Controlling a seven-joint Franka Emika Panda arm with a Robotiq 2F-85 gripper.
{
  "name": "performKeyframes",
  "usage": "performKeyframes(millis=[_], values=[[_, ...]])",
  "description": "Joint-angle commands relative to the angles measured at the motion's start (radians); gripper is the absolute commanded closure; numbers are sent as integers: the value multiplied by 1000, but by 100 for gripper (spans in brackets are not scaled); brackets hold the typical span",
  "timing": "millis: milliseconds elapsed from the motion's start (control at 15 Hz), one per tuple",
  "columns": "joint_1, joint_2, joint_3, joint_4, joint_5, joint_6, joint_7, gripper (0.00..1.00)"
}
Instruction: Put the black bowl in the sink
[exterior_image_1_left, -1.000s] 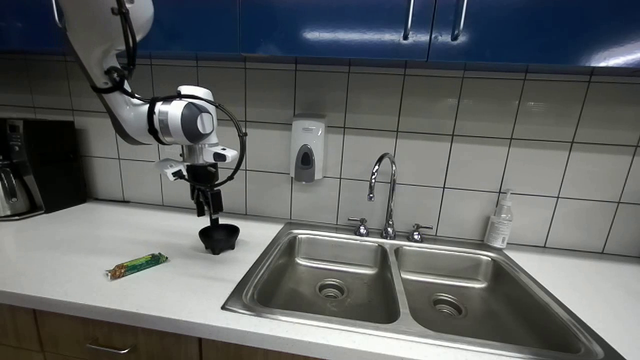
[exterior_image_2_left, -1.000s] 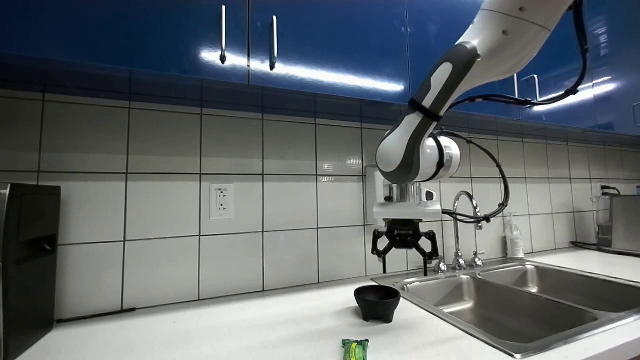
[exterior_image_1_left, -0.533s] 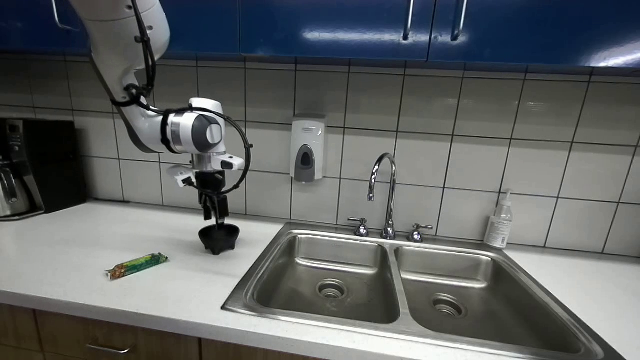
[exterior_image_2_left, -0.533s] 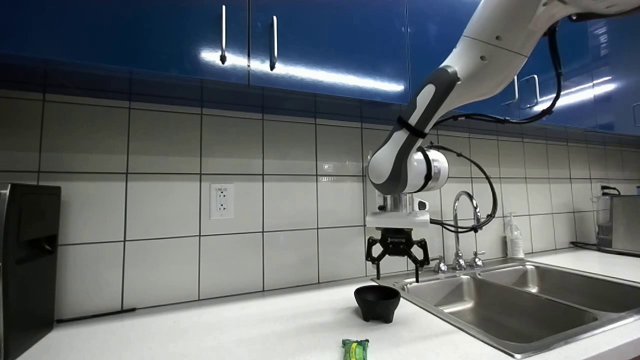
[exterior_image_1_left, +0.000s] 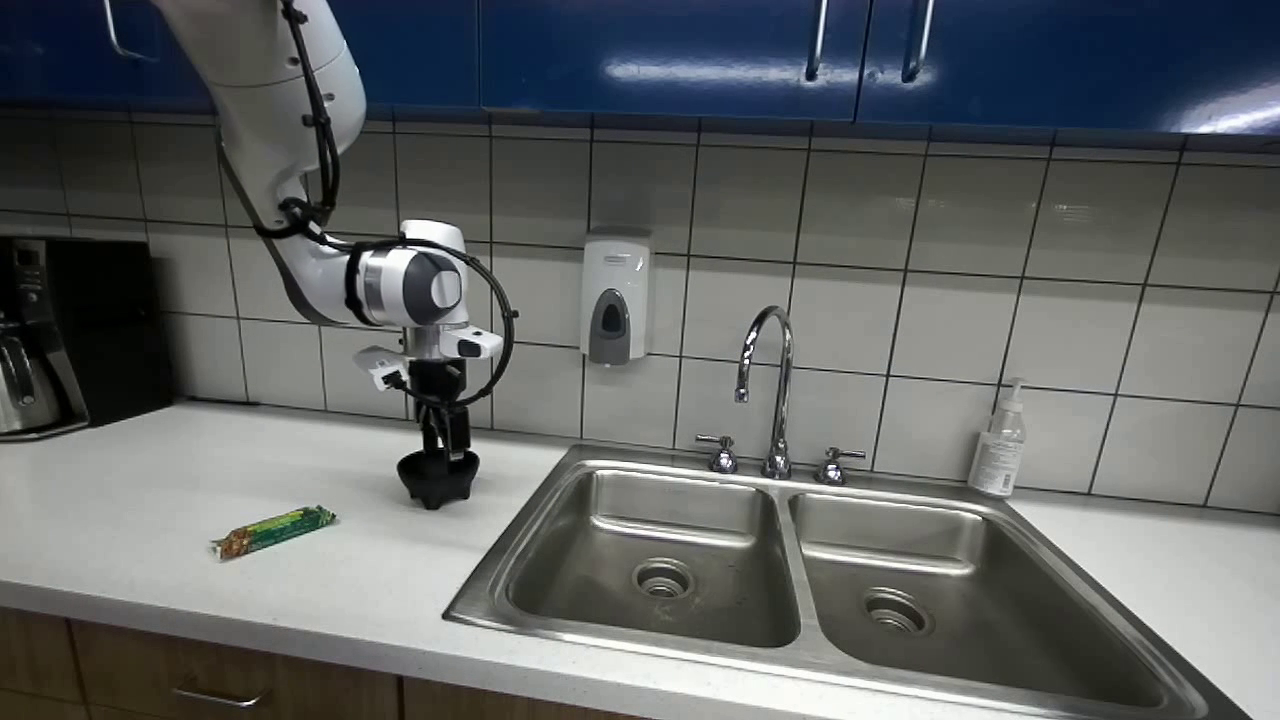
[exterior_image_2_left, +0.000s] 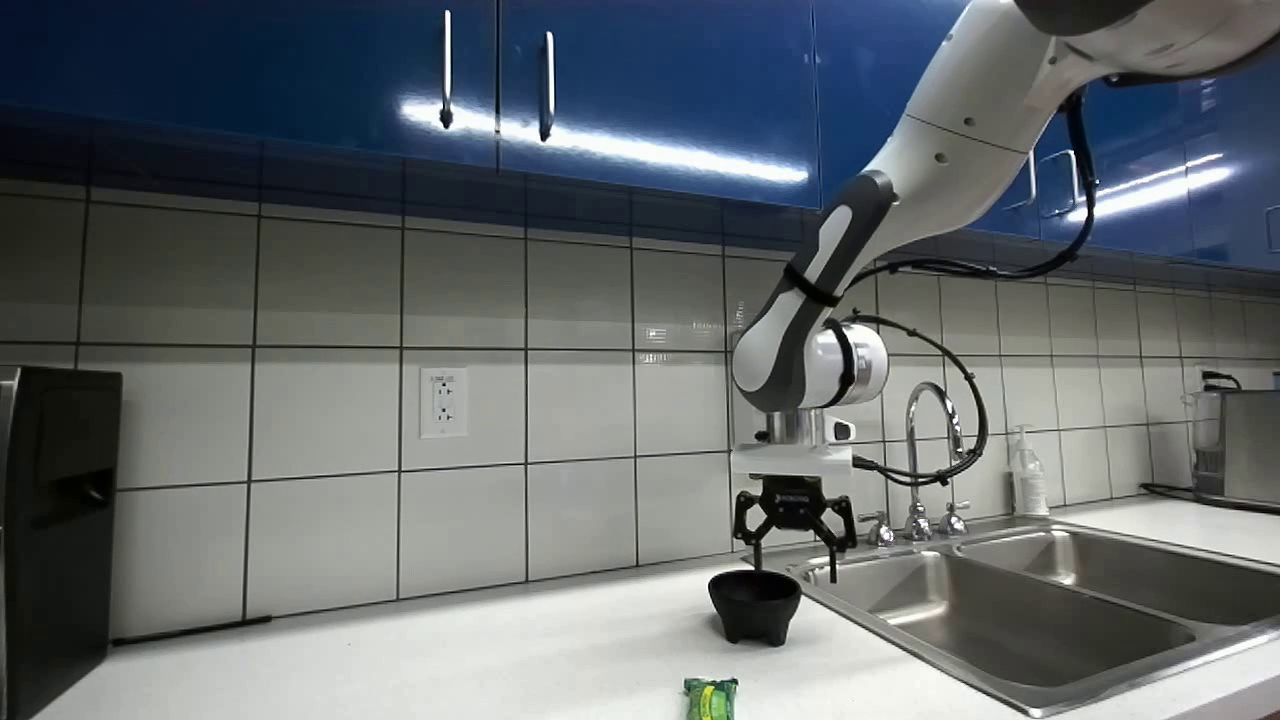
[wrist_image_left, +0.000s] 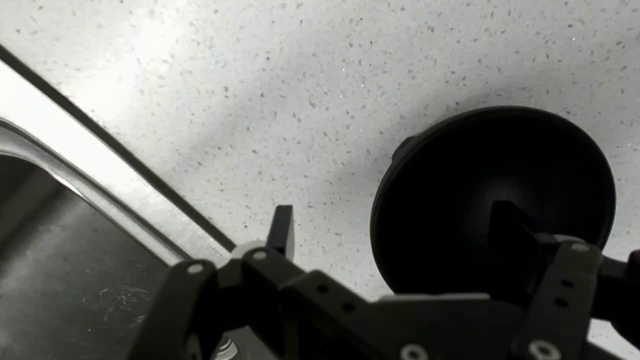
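The small black bowl (exterior_image_1_left: 437, 486) stands upright on the white counter, left of the sink; it also shows in an exterior view (exterior_image_2_left: 755, 612). In the wrist view the bowl (wrist_image_left: 445, 200) fills the right side. My gripper (exterior_image_2_left: 796, 573) points down, open and empty, at the bowl's rim height. In the wrist view the gripper (wrist_image_left: 393, 206) has its right finger over or inside the bowl and its left finger outside, above the counter. Touching cannot be told. The sink's left basin (exterior_image_1_left: 600, 595) holds nothing; its edge shows in the wrist view (wrist_image_left: 75, 250).
A green-and-brown wrapped bar (exterior_image_1_left: 275, 532) lies on the counter near the bowl. A chrome faucet (exterior_image_1_left: 780, 400) stands behind the sink. A soap dispenser (exterior_image_1_left: 616, 300) hangs on the tiled wall. A coffee maker (exterior_image_1_left: 90, 330) stands at far left; a pump bottle (exterior_image_1_left: 1000, 450) at right.
My gripper has moved down toward the bowl, drifting slightly right in an exterior view. Its fingers have stayed open. The bowl has not moved.
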Motion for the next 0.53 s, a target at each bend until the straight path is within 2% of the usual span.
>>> performKeyframes(millis=[0, 333, 400, 467], values=[[13, 45, -18, 57, 40, -47, -35, 0], [13, 70, -22, 71, 62, -53, -43, 0], [10, 72, -19, 71, 72, -51, -48, 16], [10, 73, -19, 71, 75, -53, -51, 26]])
